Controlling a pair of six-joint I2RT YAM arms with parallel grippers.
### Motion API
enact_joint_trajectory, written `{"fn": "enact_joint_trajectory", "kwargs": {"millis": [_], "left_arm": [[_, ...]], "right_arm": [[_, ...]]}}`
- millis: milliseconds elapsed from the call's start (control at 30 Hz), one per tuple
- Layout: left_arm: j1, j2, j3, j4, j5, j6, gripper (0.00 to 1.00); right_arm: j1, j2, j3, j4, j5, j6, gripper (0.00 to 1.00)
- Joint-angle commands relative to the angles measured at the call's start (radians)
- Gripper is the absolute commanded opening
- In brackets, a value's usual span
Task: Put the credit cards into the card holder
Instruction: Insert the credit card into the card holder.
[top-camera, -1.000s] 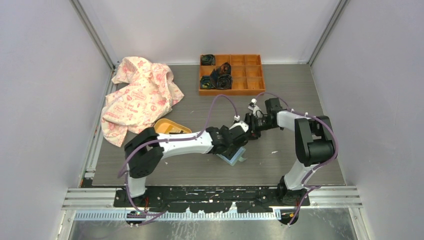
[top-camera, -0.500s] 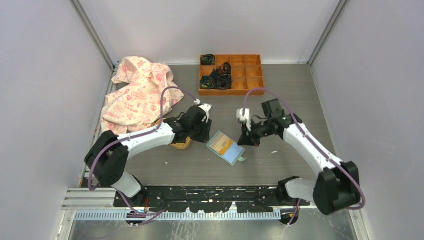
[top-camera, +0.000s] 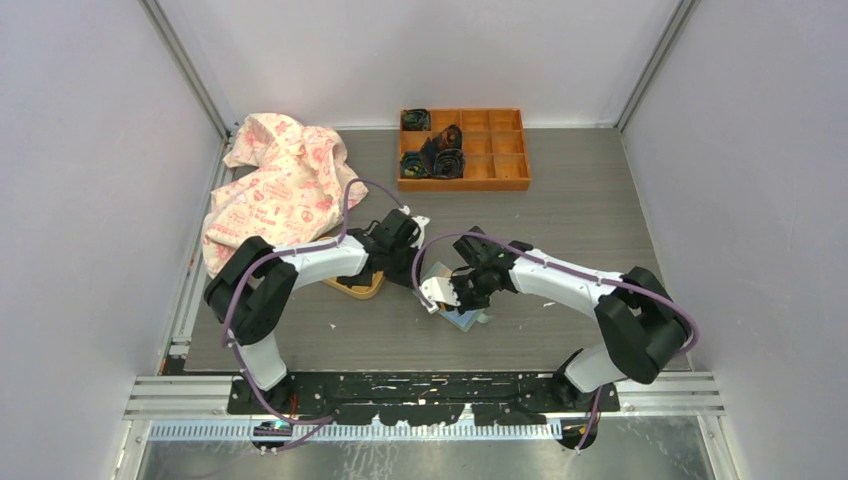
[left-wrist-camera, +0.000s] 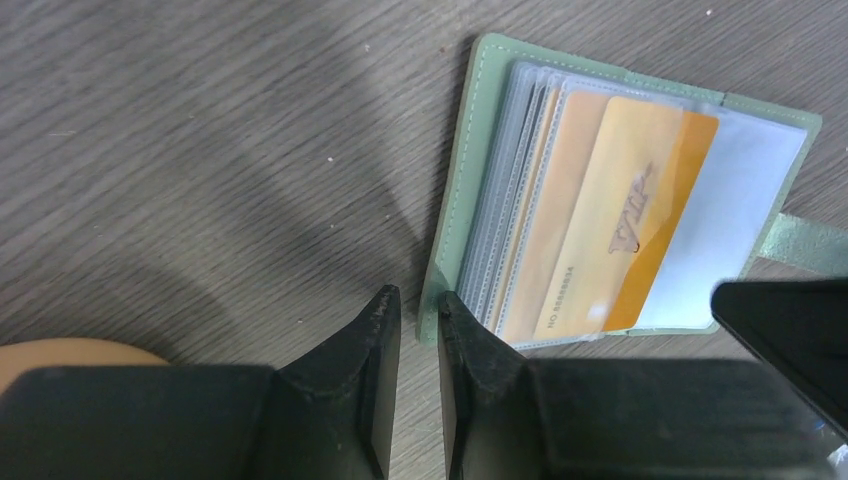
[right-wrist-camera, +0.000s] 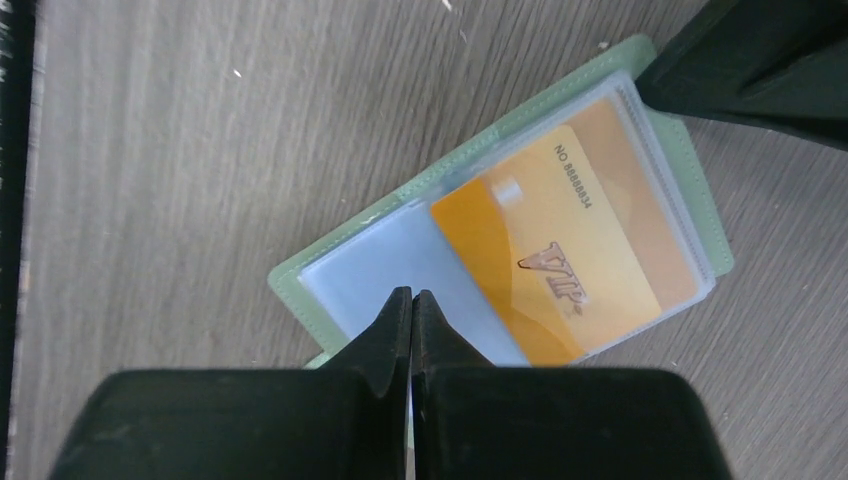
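Observation:
The mint-green card holder (top-camera: 466, 318) lies open on the table, its clear sleeves up. It also shows in the left wrist view (left-wrist-camera: 455, 200) and the right wrist view (right-wrist-camera: 287, 282). An orange VIP card (left-wrist-camera: 640, 200) sits in a sleeve, also seen from the right wrist (right-wrist-camera: 560, 250). My left gripper (top-camera: 415, 272) has its jaws a narrow gap apart (left-wrist-camera: 418, 305), the holder's near corner edge lying in that gap. My right gripper (top-camera: 449, 299) is shut (right-wrist-camera: 412, 297), tips resting on the empty clear sleeve. No loose cards show.
A yellow-orange oval dish (top-camera: 358, 287) lies just left of the left gripper and shows in the left wrist view (left-wrist-camera: 60, 352). A patterned cloth (top-camera: 275, 185) lies at back left. An orange compartment tray (top-camera: 500, 150) with dark items stands at the back.
The right arm swung in from the right and down onto the holder's sleeve. The left gripper moved from over the holder to its left corner.

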Motion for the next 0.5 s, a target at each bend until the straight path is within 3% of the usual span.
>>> {"fn": "enact_joint_trajectory", "kwargs": {"millis": [0,467], "left_arm": [[0.004,0.002,0.02,0.075,0.078,0.003,0.21],[0.002,0.038,-0.042,0.166,0.165,-0.047,0.19]], "right_arm": [[0.035,0.035,-0.019,0.121,0.15,-0.033,0.01],[0.078,0.071,-0.013,0.29,0.303,0.08,0.01]]}}
